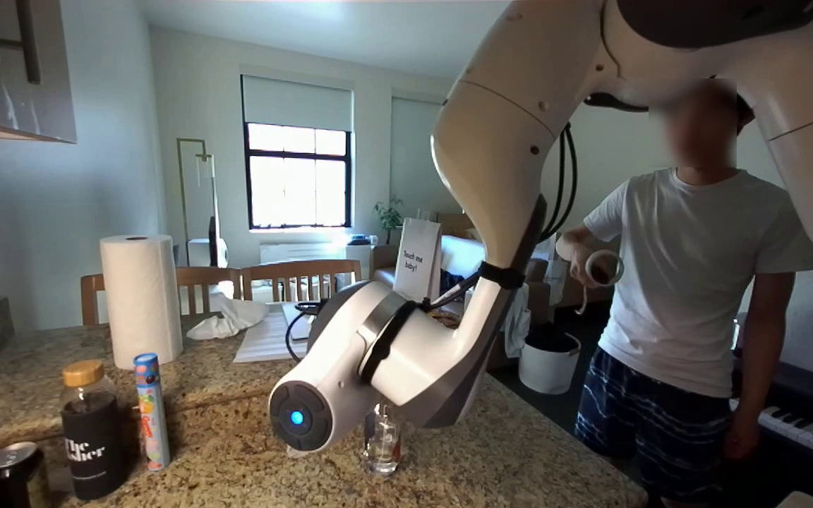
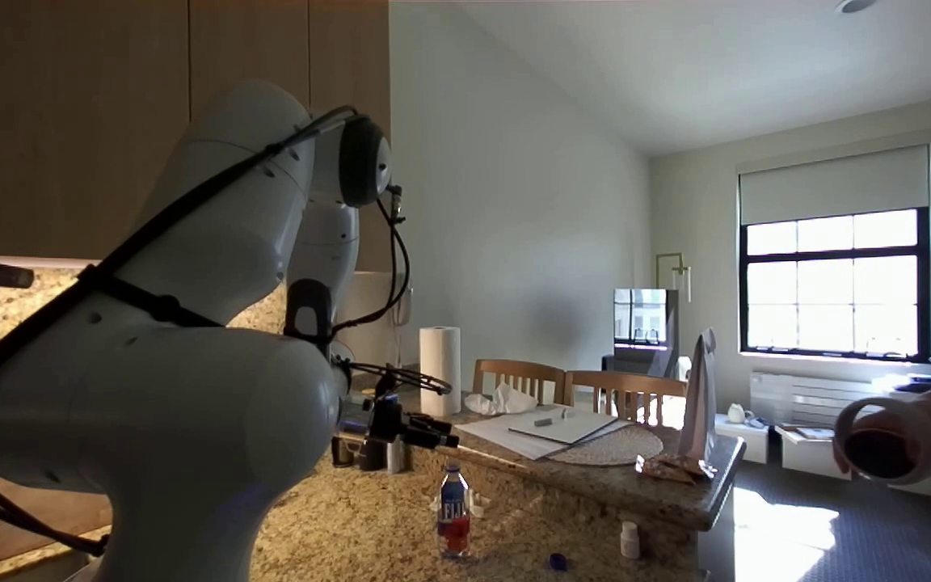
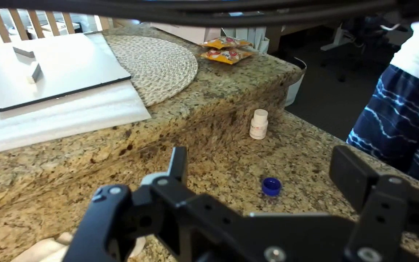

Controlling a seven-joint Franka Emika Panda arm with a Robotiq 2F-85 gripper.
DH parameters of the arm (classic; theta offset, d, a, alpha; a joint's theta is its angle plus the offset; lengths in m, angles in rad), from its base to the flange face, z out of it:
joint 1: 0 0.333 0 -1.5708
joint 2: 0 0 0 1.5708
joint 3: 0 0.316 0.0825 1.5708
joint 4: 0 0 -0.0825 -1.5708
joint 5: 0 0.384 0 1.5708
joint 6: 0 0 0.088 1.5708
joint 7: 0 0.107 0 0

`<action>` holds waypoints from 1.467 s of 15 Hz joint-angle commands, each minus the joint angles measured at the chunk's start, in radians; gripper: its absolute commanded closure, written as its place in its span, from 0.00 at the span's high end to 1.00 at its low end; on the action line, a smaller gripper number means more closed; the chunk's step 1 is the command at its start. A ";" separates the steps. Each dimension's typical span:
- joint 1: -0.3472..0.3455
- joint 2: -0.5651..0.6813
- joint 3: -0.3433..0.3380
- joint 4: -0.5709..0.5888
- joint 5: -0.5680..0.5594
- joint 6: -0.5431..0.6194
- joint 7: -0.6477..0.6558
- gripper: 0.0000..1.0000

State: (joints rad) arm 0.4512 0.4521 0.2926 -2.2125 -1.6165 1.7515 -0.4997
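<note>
My gripper [image 3: 264,167] is open in the wrist view, with nothing between its fingers. It also shows in an exterior view [image 2: 443,436], held above the lower granite counter; in an exterior view the arm hides it. A blue bottle cap [image 3: 271,186] lies hollow side up on the counter, seen between the fingers but apart from them. A small white bottle [image 3: 258,124] stands upright beyond it, by the raised ledge. A clear FIJI water bottle [image 2: 454,513] stands upright without a cap, nearest the gripper; it also shows below the arm [image 1: 382,448].
The raised ledge holds a paper towel roll [image 1: 141,303], crumpled paper [image 1: 229,319], a silver board [image 3: 60,69], a round woven mat [image 3: 155,65] and orange snack packets [image 3: 226,54]. A dark bottle [image 1: 92,444], tube [image 1: 151,416] and can [image 1: 17,476] stand on the counter. A person [image 1: 703,282] stands nearby.
</note>
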 commanded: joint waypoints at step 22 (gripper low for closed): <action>0.021 0.350 0.006 0.171 -0.090 -0.069 0.275 1.00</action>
State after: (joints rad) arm 0.4506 0.7505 0.3139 -2.0644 -1.6645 1.7362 -0.2710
